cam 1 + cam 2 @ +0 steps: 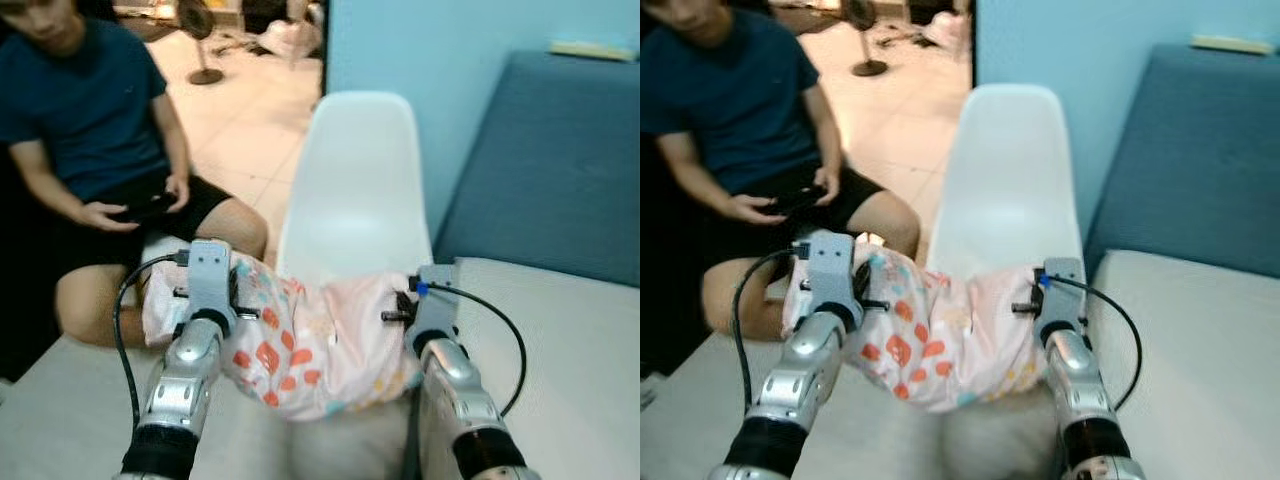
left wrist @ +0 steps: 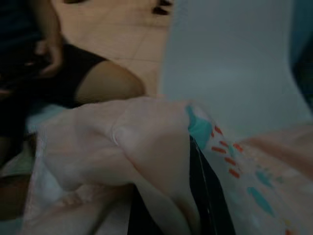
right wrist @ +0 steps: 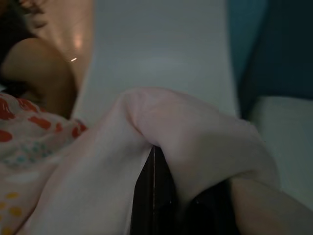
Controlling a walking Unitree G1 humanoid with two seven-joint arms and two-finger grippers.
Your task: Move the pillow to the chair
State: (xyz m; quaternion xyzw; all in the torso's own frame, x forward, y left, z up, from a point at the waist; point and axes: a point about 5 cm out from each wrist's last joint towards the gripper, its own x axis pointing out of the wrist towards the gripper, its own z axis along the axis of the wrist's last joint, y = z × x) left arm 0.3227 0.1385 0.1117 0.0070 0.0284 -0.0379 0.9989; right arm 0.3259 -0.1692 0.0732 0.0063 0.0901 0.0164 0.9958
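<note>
Pillow [image 1: 310, 355]: pink w/ red-orange print, held up between both arms, just in front of chair.
Left end effector [image 2: 195, 196]: clamped on pillow's left end.
Right end effector [image 3: 154, 196]: fingers pinched on right end.
Chair [image 1: 355, 190]: white, beside blue headboard [image 1: 560, 170].
Person [image 1: 90, 120]: seated at left.

- The pillow [image 1: 310, 345], pale pink with red, teal and yellow print, hangs crumpled and sagging just before the chair.
- The chair [image 1: 357, 190] is white, moulded, upright, its backrest facing the camera.
</note>
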